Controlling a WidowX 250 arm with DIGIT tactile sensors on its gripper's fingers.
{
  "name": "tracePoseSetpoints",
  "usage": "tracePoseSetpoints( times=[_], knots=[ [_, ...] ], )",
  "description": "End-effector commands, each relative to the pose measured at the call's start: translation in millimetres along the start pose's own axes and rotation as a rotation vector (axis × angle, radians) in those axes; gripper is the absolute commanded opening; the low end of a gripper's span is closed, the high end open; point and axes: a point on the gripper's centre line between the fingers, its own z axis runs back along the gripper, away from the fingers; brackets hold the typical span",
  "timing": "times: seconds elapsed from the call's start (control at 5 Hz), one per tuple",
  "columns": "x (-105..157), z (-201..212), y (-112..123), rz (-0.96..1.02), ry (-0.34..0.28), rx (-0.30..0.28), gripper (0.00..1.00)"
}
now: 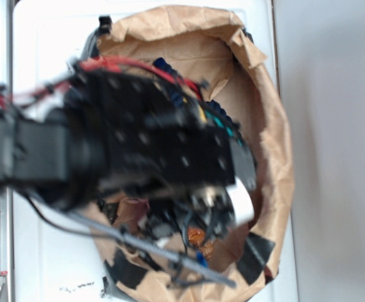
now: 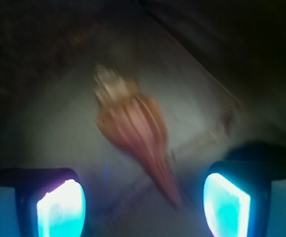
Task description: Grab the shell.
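A bowl (image 1: 277, 145) lined with crumpled brown paper is sitting on a white table (image 1: 50, 63), with strips of black tape (image 1: 255, 255) holding the paper at the bowl's near edge. The black robot arm (image 1: 138, 145), trailing red wires (image 1: 126, 63) and a grey cable (image 1: 170, 255), is reaching across the bowl and covering most of its inside in the exterior view. Under the arm, near the bowl's lower rim, a small orange-brown bit of the shell (image 1: 197, 236) is peeking out; the rest of it is hidden by the arm there.

In the wrist view, which is blurred, the shell (image 2: 138, 138) is lying on the pale paper floor of the bowl, its knobbly wide end pointing away from the camera and its pointed tip reaching down toward the gap between the fingers. The dark paper wall (image 2: 222, 54) of the bowl is rising behind the shell.

The gripper (image 2: 143, 205) is hanging spread wide, its two glowing blue fingertips (image 2: 61, 210) standing well apart on either side of the shell's tip. It is gripping nothing, and neither fingertip is touching the shell.
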Motion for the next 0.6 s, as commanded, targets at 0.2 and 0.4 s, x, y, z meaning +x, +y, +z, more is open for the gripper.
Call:
tracePoseSetpoints(
  times=[0.2, 0.4],
  knots=[
    [25, -29, -8, -0.063, -0.065, 0.059, 1.0],
    [18, -37, 7, -0.027, -0.071, 0.041, 1.0]
  ],
)
